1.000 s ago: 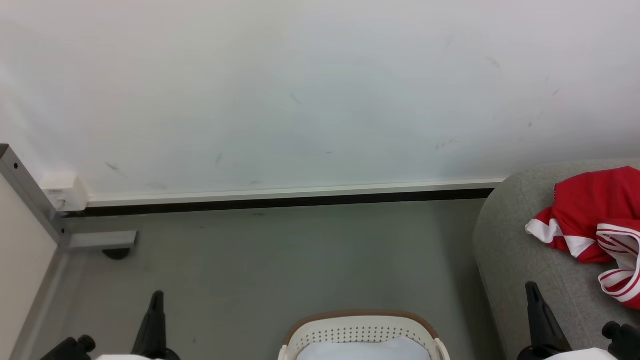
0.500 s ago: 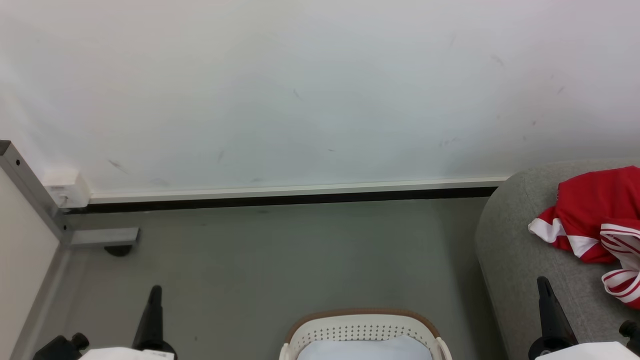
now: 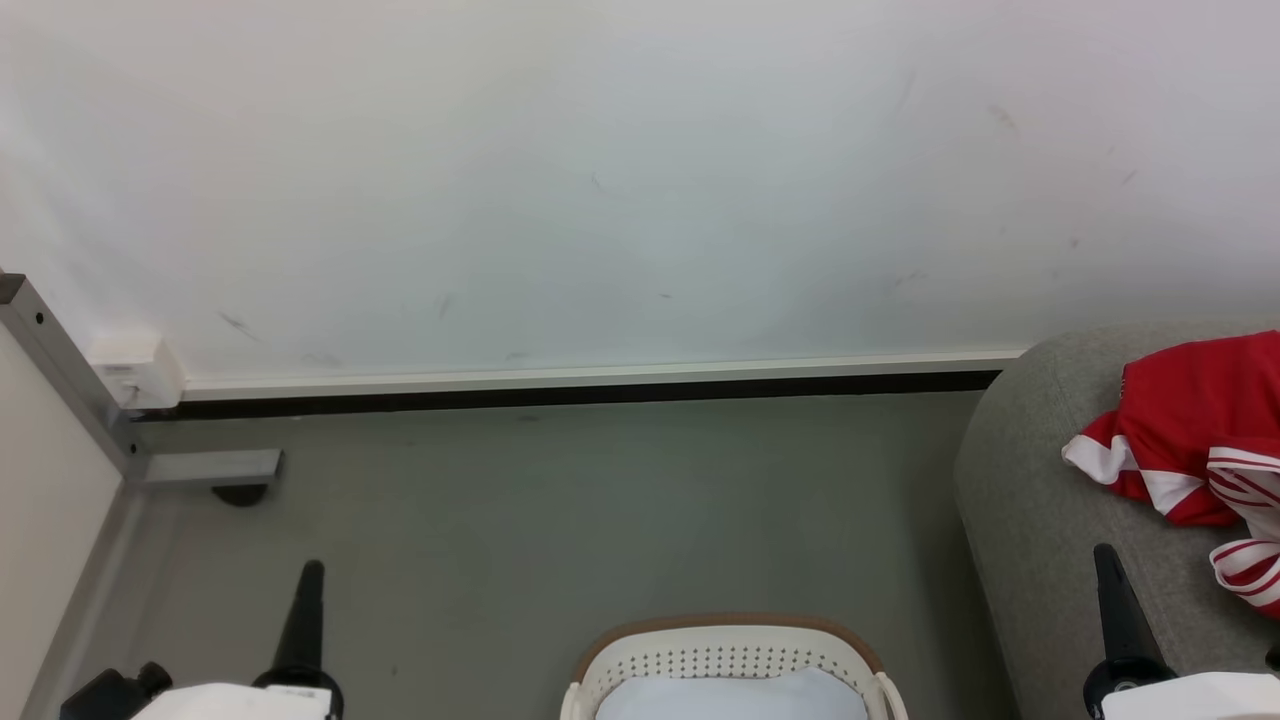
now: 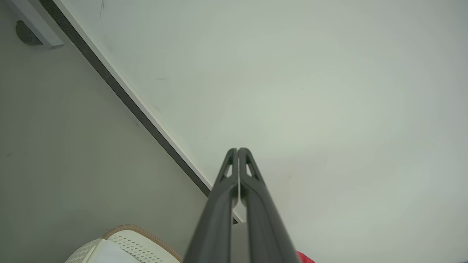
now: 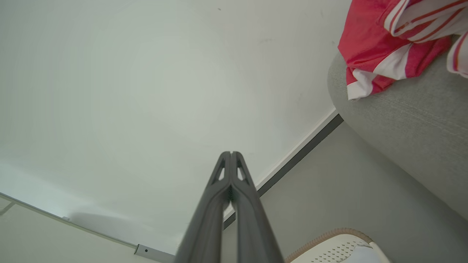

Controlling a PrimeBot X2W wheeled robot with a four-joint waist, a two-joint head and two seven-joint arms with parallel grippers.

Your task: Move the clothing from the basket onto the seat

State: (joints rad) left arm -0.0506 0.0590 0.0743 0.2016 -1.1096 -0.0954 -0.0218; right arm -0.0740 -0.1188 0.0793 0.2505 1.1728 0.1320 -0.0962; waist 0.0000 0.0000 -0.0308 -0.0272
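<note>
Clothing (image 3: 1180, 430) lies on the seat (image 3: 1030, 500), near the closed right claw (image 3: 1104, 556).

**Red and White Against Greys**

The clothing (image 3: 1190, 420) is bright red with white panels and thin red-and-white stripes along some edges. The seat (image 3: 1030, 520) is light grey with a fine weave. The basket (image 3: 725, 655) is cream-white, dotted with rows of small holes, and has a brown rim band. The wall (image 3: 600, 180) is off-white with faint dark scuffs. The skirting (image 3: 600, 380) is white over a black strip. The floor (image 3: 560, 520) is dull grey-green. The left gripper (image 3: 312, 570) and right gripper (image 3: 1103, 553) are dark grey.
</note>
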